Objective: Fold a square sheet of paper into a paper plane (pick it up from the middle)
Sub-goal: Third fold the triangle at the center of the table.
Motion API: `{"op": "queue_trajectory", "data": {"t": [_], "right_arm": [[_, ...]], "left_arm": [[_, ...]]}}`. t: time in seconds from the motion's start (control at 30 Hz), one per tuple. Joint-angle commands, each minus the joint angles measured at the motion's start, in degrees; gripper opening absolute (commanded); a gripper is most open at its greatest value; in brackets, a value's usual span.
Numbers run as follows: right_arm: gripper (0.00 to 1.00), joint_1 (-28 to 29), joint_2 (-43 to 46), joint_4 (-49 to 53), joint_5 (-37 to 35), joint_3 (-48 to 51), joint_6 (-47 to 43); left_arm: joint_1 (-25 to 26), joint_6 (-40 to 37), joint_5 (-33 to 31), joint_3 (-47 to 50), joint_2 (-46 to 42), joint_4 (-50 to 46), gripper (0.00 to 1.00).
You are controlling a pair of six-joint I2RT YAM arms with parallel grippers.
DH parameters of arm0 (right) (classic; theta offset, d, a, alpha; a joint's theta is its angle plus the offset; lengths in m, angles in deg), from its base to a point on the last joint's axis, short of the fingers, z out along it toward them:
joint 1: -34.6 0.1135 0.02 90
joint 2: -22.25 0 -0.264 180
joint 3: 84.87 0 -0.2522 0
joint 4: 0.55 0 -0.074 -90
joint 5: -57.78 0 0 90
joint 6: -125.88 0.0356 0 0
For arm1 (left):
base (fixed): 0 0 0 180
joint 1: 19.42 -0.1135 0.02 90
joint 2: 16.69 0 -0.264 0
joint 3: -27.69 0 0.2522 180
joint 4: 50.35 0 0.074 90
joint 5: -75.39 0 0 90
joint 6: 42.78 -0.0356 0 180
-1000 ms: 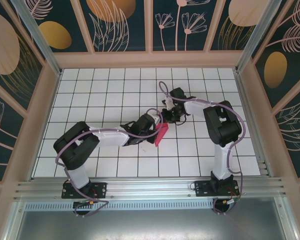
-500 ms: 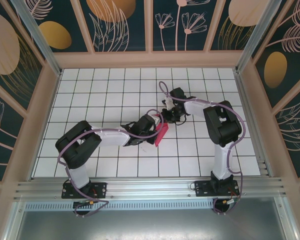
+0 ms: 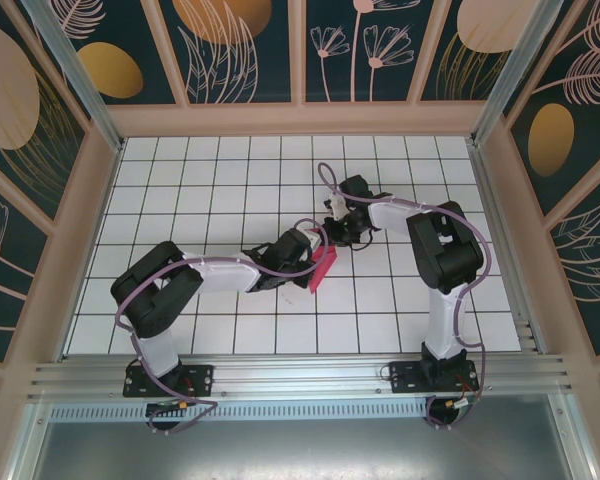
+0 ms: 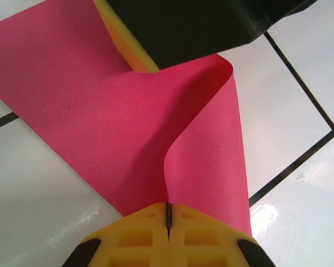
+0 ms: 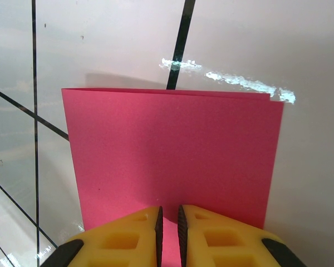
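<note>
Since a second ago only the left arm has shifted slightly, and at the middle of the worktop [image 3: 210, 180] the left pincer [image 4: 168, 214] is fully closed on the folded square sheet of paper [image 3: 322, 268], while the right pincer [image 5: 168, 216] is closed almost fully on its other edge.

White gridded table [image 3: 180, 190] inside a painted enclosure
The tabletop is glossy white squares ruled with dark lines, edged by a pale beige frame [image 3: 300, 120]. Dark teal wall panels [image 3: 250, 50] with gold discs and pale flower outlines rise on the far, left and right sides. Aluminium posts [image 3: 75, 70] slant at both far corners; a ribbed aluminium rail [image 3: 300, 375] spans the near edge, a grey metal sheet [image 3: 300, 445] nearer
</note>
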Motion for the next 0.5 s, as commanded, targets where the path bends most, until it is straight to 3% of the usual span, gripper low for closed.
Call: {"op": "queue_trajectory", "data": {"t": [0.0,0.47], "right_arm": [[0.20,0.67,-1.73,1.66,-0.29,0.47,-0.26],[0.21,0.64,-0.97,2.58,-0.11,-1.73,-0.21]], "left_arm": [[-0.49,-1.39,-0.06,-1.66,1.55,-0.90,0.07],[-0.49,-0.45,-1.02,1.21,2.05,-0.57,0.06]]}}
